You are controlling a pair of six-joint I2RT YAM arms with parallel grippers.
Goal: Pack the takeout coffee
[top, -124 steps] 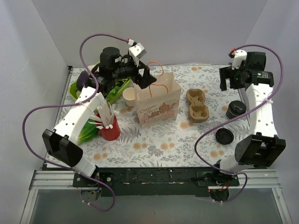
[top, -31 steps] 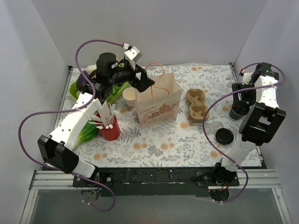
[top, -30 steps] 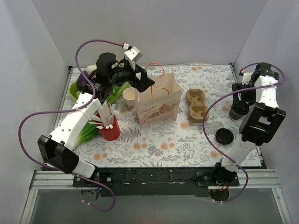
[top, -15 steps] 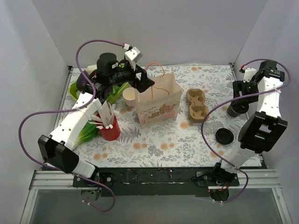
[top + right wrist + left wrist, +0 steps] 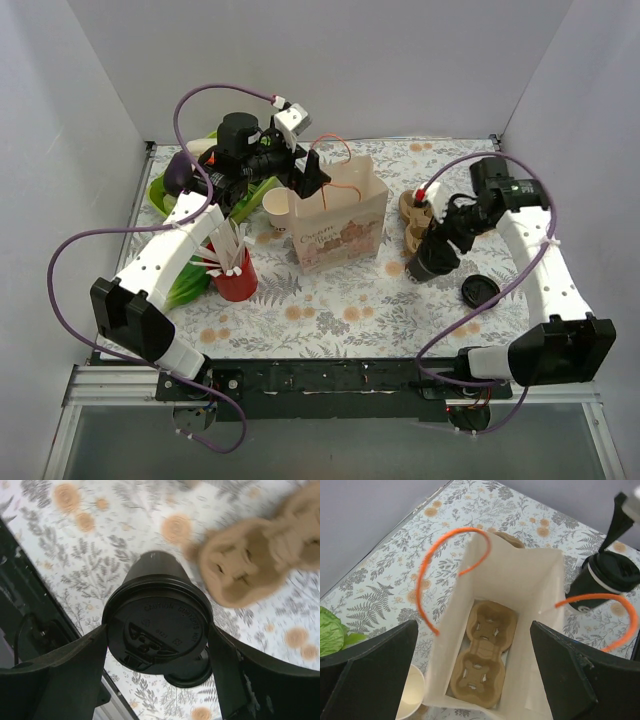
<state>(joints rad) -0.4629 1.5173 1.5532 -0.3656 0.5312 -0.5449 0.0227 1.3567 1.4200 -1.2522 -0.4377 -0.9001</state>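
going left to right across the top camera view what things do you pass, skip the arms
greens → red cup → white cup → bag → coffee → loose lid

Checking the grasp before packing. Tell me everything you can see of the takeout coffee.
The takeout coffee is a small dark cup with a round black plastic lid, embossed with lettering, seated on. The right gripper clamps it from two sides near its top. It is roughly upright, between the paper bag and the loose black lid, close to the cardboard carrier; table contact cannot be told.
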